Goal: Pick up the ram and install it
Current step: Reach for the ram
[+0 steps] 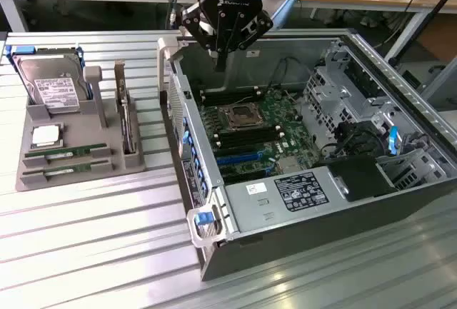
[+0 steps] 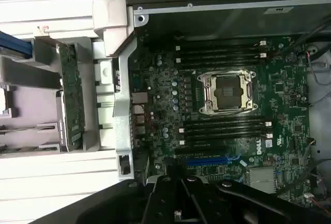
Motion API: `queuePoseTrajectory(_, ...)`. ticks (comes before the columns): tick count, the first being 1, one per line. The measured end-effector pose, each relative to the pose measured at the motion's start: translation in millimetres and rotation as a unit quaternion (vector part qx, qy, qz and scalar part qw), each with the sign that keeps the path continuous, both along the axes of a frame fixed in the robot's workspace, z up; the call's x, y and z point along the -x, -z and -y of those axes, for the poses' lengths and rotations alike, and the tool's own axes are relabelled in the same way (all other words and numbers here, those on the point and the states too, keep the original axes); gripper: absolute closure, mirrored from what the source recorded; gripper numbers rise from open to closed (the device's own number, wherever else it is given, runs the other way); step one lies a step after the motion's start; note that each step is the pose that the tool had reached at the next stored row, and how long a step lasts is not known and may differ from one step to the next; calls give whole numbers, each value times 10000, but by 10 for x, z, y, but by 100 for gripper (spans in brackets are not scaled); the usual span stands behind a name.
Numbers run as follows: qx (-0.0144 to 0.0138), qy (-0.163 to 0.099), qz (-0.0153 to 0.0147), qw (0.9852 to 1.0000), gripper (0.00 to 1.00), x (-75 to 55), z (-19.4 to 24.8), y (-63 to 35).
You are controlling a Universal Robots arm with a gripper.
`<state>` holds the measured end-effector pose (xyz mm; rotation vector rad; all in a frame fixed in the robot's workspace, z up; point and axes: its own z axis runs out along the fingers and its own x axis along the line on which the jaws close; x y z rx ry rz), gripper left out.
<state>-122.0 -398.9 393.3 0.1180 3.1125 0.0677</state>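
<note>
One gripper (image 1: 222,58) (image 2: 181,207) is seen shut, with nothing held, above the far left part of the open computer case (image 1: 400,73), over the motherboard (image 1: 250,127). The ram (image 1: 61,154) stands on its long edge beside a matching stick (image 1: 63,170) in the grey holder (image 1: 86,177), well apart at the exterior view's left.
</note>
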Motion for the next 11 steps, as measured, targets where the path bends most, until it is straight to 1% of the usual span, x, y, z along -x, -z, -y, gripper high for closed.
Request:
queuePoseTrajectory(1,0,0,1,10000,89,183,0,0)
queuePoseTrajectory(5,0,0,2,10000,89,329,0,0)
queuePoseTrajectory(7,0,0,4,10000,89,438,0,0)
queuePoseTrajectory(9,0,0,4,10000,89,481,0,0)
queuePoseTrajectory(11,0,-1,6,10000,89,592,0,0)
